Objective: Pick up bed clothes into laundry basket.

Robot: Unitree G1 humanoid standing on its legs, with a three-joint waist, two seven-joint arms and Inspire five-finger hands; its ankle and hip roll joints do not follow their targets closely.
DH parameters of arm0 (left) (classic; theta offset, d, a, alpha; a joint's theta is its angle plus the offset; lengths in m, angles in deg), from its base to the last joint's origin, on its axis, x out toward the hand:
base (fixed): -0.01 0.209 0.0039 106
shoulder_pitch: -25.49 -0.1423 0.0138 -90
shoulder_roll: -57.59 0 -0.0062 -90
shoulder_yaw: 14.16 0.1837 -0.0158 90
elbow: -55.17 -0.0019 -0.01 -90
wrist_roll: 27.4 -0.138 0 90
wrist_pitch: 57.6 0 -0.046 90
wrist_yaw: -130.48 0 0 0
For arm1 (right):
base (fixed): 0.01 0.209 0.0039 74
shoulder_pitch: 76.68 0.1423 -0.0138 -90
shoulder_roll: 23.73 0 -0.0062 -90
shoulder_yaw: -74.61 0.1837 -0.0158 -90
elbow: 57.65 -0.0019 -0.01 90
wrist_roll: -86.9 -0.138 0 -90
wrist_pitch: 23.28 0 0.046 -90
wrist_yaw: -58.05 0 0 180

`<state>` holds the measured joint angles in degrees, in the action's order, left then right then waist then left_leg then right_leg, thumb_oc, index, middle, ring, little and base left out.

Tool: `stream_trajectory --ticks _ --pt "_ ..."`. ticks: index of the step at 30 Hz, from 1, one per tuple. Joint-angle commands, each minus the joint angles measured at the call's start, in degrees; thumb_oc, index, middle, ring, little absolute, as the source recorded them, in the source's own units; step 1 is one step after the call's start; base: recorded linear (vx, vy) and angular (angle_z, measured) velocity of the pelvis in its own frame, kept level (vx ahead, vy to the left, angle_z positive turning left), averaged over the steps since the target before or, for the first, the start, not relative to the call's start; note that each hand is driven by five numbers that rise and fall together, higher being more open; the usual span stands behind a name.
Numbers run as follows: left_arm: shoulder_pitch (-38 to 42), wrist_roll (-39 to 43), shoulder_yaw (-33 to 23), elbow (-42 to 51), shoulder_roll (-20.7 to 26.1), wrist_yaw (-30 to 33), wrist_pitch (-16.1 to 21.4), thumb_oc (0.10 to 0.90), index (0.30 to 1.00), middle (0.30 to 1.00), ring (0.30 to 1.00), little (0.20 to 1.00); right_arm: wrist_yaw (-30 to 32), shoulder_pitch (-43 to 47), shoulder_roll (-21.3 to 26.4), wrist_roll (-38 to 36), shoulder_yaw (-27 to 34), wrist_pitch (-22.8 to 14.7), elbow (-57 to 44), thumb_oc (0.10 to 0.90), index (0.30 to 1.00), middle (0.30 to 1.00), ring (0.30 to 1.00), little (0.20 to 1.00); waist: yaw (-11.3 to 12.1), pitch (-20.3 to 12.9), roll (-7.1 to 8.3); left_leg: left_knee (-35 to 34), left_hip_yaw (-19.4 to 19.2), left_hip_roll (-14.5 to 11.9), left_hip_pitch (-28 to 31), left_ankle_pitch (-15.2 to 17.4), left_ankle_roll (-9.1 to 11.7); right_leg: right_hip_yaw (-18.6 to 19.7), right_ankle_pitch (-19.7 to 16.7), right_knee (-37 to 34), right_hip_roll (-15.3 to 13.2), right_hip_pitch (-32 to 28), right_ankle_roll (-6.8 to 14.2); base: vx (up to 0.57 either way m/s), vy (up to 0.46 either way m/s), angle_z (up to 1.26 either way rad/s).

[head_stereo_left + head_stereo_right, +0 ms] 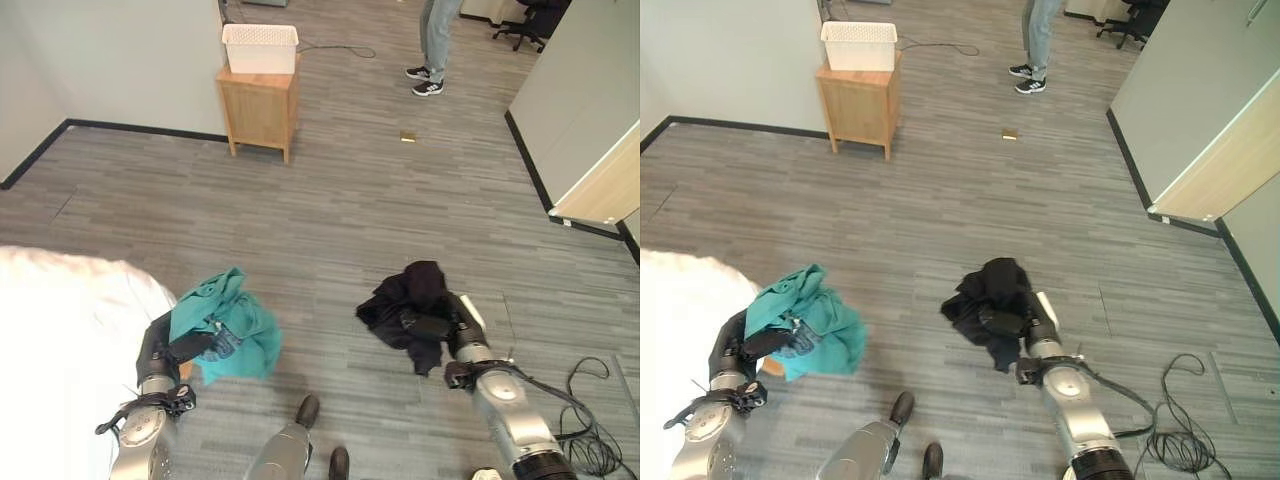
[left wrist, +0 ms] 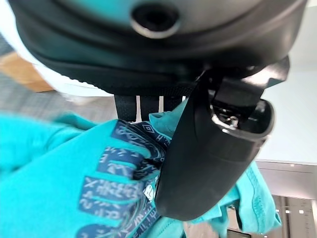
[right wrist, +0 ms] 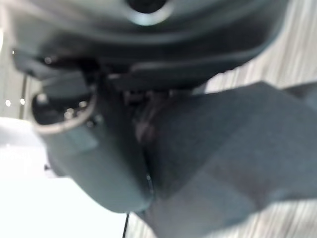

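At eight o'clock my left hand (image 1: 170, 350) is curled round the teal cloth (image 1: 235, 325), just off the bed (image 1: 60, 330). At four o'clock my right hand (image 1: 440, 328) pinches the black cloth (image 1: 405, 300), held above the floor. Both are gathered, so this is the carry step. The basket (image 1: 260, 48) sits on a cabinet (image 1: 258, 105) at twelve o'clock, well apart; next I'd walk there and drop both in.

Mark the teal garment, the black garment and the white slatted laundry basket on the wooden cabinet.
teal garment (image 1: 245, 340): left eye view, its hanging lower fold.
black garment (image 1: 412, 288): left eye view, its bunched upper part.
white slatted laundry basket (image 1: 260, 52): left eye view, its front wall.
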<state>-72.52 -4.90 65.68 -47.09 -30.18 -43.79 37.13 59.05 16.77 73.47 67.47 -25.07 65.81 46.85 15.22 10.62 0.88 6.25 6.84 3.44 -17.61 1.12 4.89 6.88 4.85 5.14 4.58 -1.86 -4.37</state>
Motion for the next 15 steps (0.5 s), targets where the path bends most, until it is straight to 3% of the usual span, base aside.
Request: stream_trajectory --ticks 1,2,3,4,5,6,9,12,14,15 --pt "-0.3 0.1 -3.1 12.2 7.7 0.7 7.1 0.400 0.300 0.300 0.300 0.300 -2.6 5.2 -3.0 -1.1 1.7 -5.9 -8.4 0.400 0.300 0.300 0.300 0.300 3.0 -7.9 6.14 -7.2 -2.4 6.6 -0.5 -13.2 -7.1 -0.9 -4.0 3.5 -9.1 -16.8 10.5 0.72 0.381 -0.57" --pt "-0.5 -0.8 -2.8 12.8 7.9 0.4 7.0 0.400 0.300 0.300 0.300 0.300 -3.1 4.7 -3.1 0.1 1.6 -5.8 -8.1 0.400 0.300 0.300 0.300 0.300 3.2 -7.9 6.94 -4.5 -0.8 7.5 -0.5 -11.9 -8.7 -1.4 -11.1 12.2 -11.0 -14.5 13.1 0.76 0.452 -0.62" --pt "-1.1 -1.5 -2.9 13.0 7.8 0.3 6.3 0.400 0.300 0.300 0.300 0.300 -3.3 3.9 -3.6 1.6 0.9 -5.3 -8.0 0.400 0.300 0.300 0.300 0.300 3.0 -8.2 6.23 -2.9 0.6 7.4 1.5 -10.0 -9.3 -2.1 -19.7 24.7 -12.7 -10.8 12.2 1.03 0.711 -0.22" --pt "-0.2 -0.9 -3.0 13.8 8.8 0.0 5.8 0.400 0.300 0.300 0.300 0.300 -3.6 2.8 -3.9 1.3 1.4 -5.2 -7.5 0.400 0.300 0.300 0.300 0.300 -0.5 -5.9 2.41 -2.3 4.6 5.7 10.0 -5.6 -11.1 -1.8 -22.4 46.4 -8.8 -0.7 11.8 1.00 0.696 -0.03" --pt "0.2 -0.8 -2.8 13.7 8.7 0.1 6.2 0.400 0.300 0.300 0.300 0.300 -3.6 2.5 -4.2 1.3 1.2 -5.3 -7.0 0.400 0.300 0.300 0.300 0.300 -2.2 -5.0 0.66 -2.4 6.0 4.5 13.0 -4.2 -11.5 -2.5 -17.4 51.8 -6.4 5.8 11.3 0.98 0.618 0.53" --pt "0.5 -1.0 -2.7 13.9 8.8 0.1 6.3 0.400 0.300 0.300 0.300 0.300 -3.7 2.1 -4.2 1.5 1.1 -5.1 -6.9 0.400 0.300 0.300 0.300 0.300 -3.5 -4.4 0.09 -3.0 7.5 4.1 15.5 -3.6 -11.8 -3.3 -14.1 53.1 -7.0 10.3 10.5 0.70 0.272 0.85" --pt "1.2 -1.2 -1.9 13.8 8.6 -0.8 5.8 0.400 0.300 0.300 0.300 0.300 -5.0 -0.4 -4.1 0.7 1.9 -4.4 -6.9 0.400 0.300 0.300 0.300 0.300 -7.1 -4.3 -0.07 -4.7 12.7 2.1 23.9 -0.2 -11.4 -8.8 -6.9 43.4 -10.3 20.5 8.8 0.82 0.056 0.71" --pt "3.5 -0.5 -0.3 12.9 9.1 -1.4 5.8 0.400 0.300 0.300 0.300 0.300 -4.3 -1.3 -2.8 0.1 4.1 -4.4 -7.1 0.400 0.300 0.300 0.300 0.300 -11.3 -3.9 1.11 -6.0 18.1 -0.2 31.6 2.6 -8.8 -11.4 -8.2 18.1 -7.8 22.2 10.8 0.94 -0.122 1.13" --pt "5.9 -0.8 1.0 11.2 9.7 -1.3 5.8 0.400 0.300 0.300 0.300 0.300 -3.2 -2.8 -2.2 -0.1 6.3 -5.0 -6.9 0.400 0.300 0.300 0.300 0.300 -14.6 -4.1 1.43 -5.2 21.9 -2.5 36.4 5.2 -7.7 -9.1 -10.2 -2.4 -4.5 23.0 12.5 1.06 -0.116 1.13" --pt "6.5 -0.8 1.3 10.8 9.8 -1.2 6.0 0.400 0.300 0.300 0.300 0.300 -2.9 -3.7 -1.7 -0.2 7.1 -5.1 -7.3 0.400 0.300 0.300 0.300 0.300 -15.6 -4.4 1.79 -4.6 22.2 -3.0 37.8 5.9 -6.8 -9.6 -12.1 -8.1 -5.6 22.9 13.8 1.08 -0.109 1.22"
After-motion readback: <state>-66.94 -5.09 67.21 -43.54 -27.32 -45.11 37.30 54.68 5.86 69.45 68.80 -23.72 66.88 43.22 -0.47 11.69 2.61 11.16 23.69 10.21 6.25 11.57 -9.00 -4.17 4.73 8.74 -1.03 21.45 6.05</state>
